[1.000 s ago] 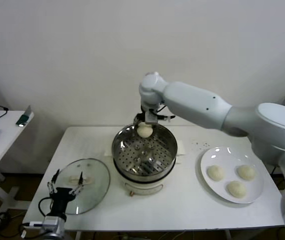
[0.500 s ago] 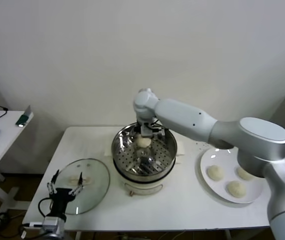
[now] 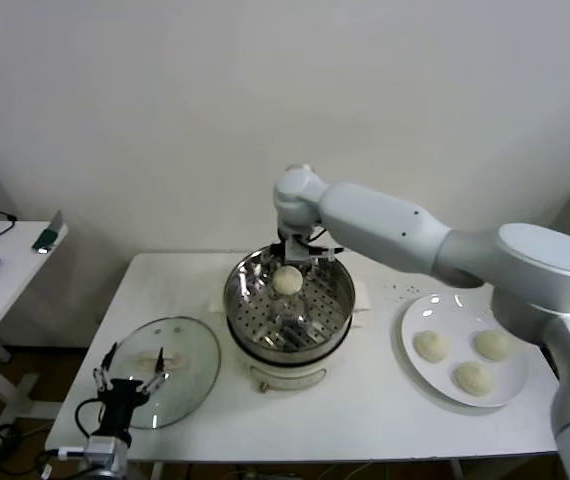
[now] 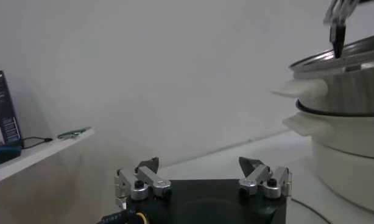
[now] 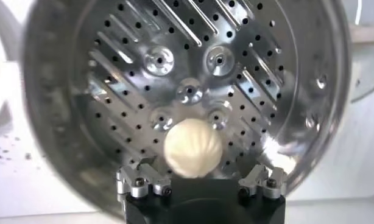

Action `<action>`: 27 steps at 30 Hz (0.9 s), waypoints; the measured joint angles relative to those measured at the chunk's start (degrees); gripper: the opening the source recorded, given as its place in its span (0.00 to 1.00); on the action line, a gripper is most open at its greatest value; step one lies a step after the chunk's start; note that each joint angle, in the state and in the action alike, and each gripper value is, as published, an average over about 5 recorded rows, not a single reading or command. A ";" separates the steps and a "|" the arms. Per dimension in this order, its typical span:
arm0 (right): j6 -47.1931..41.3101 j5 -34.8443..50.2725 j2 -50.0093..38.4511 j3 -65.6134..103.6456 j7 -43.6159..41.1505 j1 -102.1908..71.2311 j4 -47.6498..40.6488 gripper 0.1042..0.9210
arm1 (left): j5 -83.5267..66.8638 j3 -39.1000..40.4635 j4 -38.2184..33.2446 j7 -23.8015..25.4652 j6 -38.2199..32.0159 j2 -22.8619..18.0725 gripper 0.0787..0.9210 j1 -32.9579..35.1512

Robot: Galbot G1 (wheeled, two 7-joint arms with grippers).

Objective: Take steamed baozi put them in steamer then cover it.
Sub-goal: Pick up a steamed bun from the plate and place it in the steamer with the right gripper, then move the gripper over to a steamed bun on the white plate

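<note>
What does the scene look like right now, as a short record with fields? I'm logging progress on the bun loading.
baozi in steamer: one baozi on the perforated tray of the steamer, toward the far side
baozi on plate: three baozi on the white plate, right of the steamer
cover: glass cover flat on the table, left of the steamer
right gripper: right gripper open above the bun, not holding it
left gripper: left gripper open, near the cover's front edge

4 baozi (image 3: 287, 281), 1 steamer (image 3: 335, 325), 1 cover (image 3: 187, 360), 1 plate (image 3: 417, 319).
</note>
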 measured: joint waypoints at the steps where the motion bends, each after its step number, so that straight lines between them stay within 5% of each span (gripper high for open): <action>1: -0.93 1.88 -1.25 -0.90 0.02 1.15 0.88 0.88 | 0.03 0.05 0.05 -0.01 -0.05 0.08 0.88 0.01; 16: -32.27 37.72 -21.42 -16.64 6.32 13.10 10.78 0.88 | -0.32 0.11 0.95 0.68 -1.92 0.73 0.88 0.47; 27: -44.55 42.08 -30.85 -14.01 5.26 4.61 9.51 0.88 | -0.36 -0.39 0.69 0.66 -2.33 0.58 0.88 0.64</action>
